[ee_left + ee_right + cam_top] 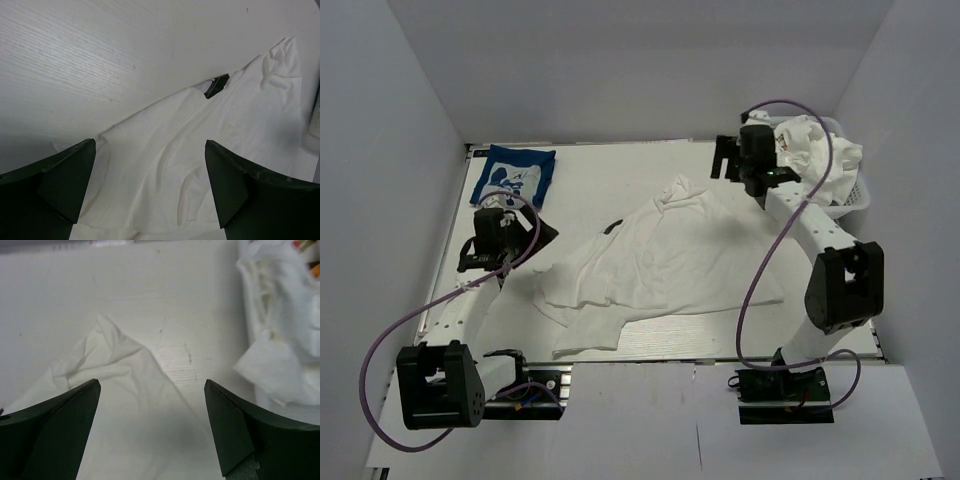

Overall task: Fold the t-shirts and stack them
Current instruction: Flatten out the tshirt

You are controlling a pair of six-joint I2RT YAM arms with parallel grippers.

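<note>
White shirt (660, 265): you see it spread loose and wrinkled on the white table (620, 170). It is not folded, and one corner on its far side is bunched up into a peak. A small dark tag (217, 85) shows at its neck.
Navy shirt (515, 175): you find it folded flat with the white print facing up, well apart from the white shirt and beyond its far left side.
Left gripper (150, 165): your left jaws stand wide apart with nothing between them. They hang at the white shirt's left edge, facing across the cloth.
Right gripper (152, 400): your right jaws are spread wide too and grip nothing. They hang just past the white shirt's far peak, on its right.
Basket (858, 195): it sits off to the far right of the white shirt, apart from it.
Heap of cloth (810, 150): white cloth fills the basket and spills over the rim on the side facing the white shirt.
</note>
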